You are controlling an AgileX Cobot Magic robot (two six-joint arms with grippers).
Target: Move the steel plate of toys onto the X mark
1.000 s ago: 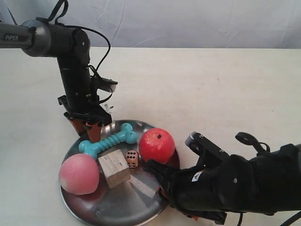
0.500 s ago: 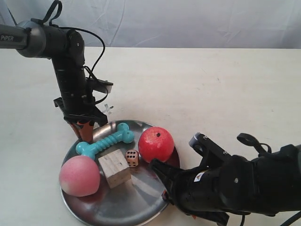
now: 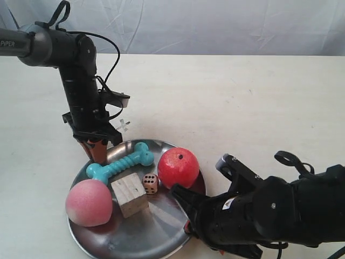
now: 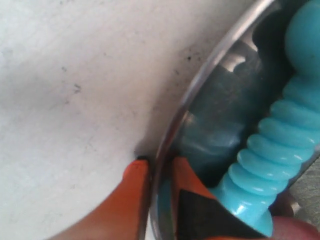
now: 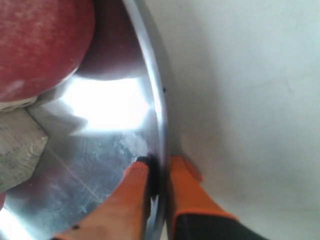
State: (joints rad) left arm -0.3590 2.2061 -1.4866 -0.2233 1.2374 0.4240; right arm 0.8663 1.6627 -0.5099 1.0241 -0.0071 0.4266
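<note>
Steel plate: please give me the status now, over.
Left gripper and right gripper both clamped on steel plate rim. Toys all aboard. Plate not yet on X mark. No object between them.

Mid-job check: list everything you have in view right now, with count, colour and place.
steel plate: 1, shiny silver, on the table, holding all the toys
bone: 1, teal, ribbed, on the plate's far side
red ball: 1, red, on the plate toward the exterior view's right
pink ball: 1, pink, on the plate toward the exterior view's left
wooden cube: 1, pale, near the plate's middle
die: 1, tan with dark pips, between cube and red ball
X mark: 1, faint grey, on the table just beyond the plate
table: 1, cream
backdrop cloth: 1, pale blue-grey, behind the table
left claw: 1, orange, shut on the plate rim beside the bone
right claw: 1, orange, shut on the rim near the red ball
</note>
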